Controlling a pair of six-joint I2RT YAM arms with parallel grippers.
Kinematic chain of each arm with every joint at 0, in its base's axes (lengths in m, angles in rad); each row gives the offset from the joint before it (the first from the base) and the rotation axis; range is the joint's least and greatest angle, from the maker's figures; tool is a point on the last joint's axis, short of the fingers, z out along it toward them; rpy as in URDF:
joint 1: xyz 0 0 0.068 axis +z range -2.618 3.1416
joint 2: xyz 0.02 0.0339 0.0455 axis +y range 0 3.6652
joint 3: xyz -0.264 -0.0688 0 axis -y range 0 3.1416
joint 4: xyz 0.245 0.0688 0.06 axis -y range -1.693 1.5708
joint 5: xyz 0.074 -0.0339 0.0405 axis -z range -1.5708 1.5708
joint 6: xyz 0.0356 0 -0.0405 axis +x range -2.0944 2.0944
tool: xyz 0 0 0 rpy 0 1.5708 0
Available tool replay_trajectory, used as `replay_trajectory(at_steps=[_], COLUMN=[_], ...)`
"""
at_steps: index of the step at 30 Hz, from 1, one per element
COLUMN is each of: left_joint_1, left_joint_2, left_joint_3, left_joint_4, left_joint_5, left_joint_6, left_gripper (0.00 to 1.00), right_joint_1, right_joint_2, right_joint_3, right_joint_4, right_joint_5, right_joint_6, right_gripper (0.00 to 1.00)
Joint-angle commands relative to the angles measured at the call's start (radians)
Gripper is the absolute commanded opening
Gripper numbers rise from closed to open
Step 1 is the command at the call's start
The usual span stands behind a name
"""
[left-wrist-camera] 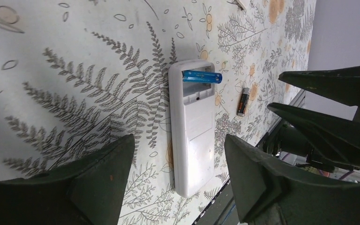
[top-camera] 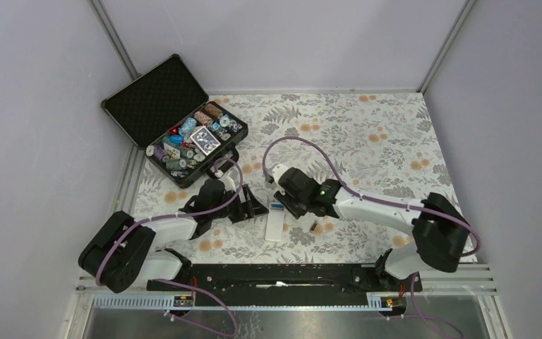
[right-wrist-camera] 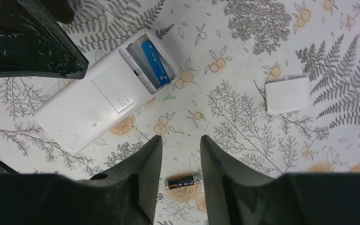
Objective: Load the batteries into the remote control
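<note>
The white remote control (top-camera: 274, 223) lies back up on the floral cloth, with its battery bay open. The blue battery (left-wrist-camera: 202, 77) lies in the bay, also seen in the right wrist view (right-wrist-camera: 153, 61). The dark reddish battery (top-camera: 312, 227) lies loose on the cloth to the right of the remote (left-wrist-camera: 243, 101), low between my right fingers (right-wrist-camera: 183, 181). My left gripper (top-camera: 253, 207) is open and empty, its fingers either side of the remote's lower end (left-wrist-camera: 179, 140). My right gripper (top-camera: 293, 205) is open and empty (right-wrist-camera: 181, 139), just right of the remote's bay.
A small white battery cover (right-wrist-camera: 288, 94) lies on the cloth beyond the right gripper. An open black case (top-camera: 183, 134) full of thread spools and other small items stands at the back left. The metal rail (top-camera: 282, 279) runs along the near edge.
</note>
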Motion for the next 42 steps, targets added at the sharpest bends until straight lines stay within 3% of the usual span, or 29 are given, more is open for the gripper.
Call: replay_trajectory(at_steps=[1, 9, 16, 26, 42], left_joint_1=[-0.017, -0.018, -0.018, -0.018, -0.018], left_joint_2=[0.067, 0.134, 0.209, 0.267, 0.317], left_joint_3=[0.031, 0.1, 0.151, 0.19, 0.195], left_joint_4=[0.009, 0.006, 0.039, 0.079, 0.158], left_joint_5=[0.007, -0.013, 0.0, 0.007, 0.041], left_joint_6=[0.0, 0.016, 0.009, -0.019, -0.057], left_gripper=[0.75, 0.66, 0.51, 0.39, 0.32], right_joint_1=[0.005, -0.035, -0.058, -0.059, -0.062], right_joint_2=[-0.133, -0.204, -0.153, -0.061, 0.027], right_joint_3=[-0.098, -0.16, -0.146, -0.124, -0.103], right_joint_4=[0.178, 0.23, 0.238, 0.288, 0.326], right_joint_5=[0.083, 0.082, 0.035, -0.026, -0.016], right_joint_6=[0.116, 0.286, 0.392, 0.445, 0.522], right_gripper=[0.46, 0.43, 0.34, 0.29, 0.26])
